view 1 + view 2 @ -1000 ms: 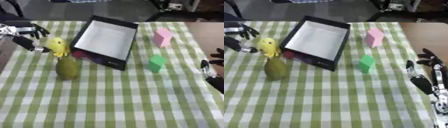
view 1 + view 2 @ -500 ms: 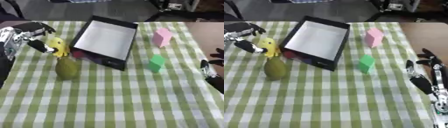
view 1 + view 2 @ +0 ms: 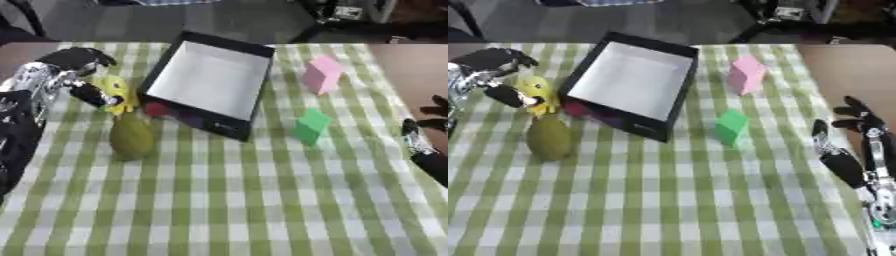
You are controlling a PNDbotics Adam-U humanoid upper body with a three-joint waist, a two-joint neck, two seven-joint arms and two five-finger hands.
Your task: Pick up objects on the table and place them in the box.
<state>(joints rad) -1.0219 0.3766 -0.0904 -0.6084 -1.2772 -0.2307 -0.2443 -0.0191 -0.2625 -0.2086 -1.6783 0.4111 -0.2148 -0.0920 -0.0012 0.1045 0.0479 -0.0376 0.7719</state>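
A yellow toy (image 3: 115, 93) stands on the checked cloth left of the black box (image 3: 229, 47) with a white inside. My left hand (image 3: 54, 79) is at the toy's left, open, its dark fingers (image 3: 84, 57) arched above and behind the toy and the thumb tip against its side. An olive-green rounded fruit shape (image 3: 131, 140) lies just below the toy. A pink block (image 3: 322, 74) and a green block (image 3: 308, 126) sit right of the box. My right hand (image 3: 857, 150) hovers open at the right edge, fingers up.
A red-purple (image 3: 159, 109) print is on the box's near wall. The green-and-white checked cloth (image 3: 227, 200) covers the table; bare brown tabletop (image 3: 842, 70) shows to the right. Dark chair legs and floor lie beyond the far edge.
My left hand has moved right and closer to the yellow toy, and its thumb now reaches the toy's side. The toy, blocks, box and right hand have stayed put.
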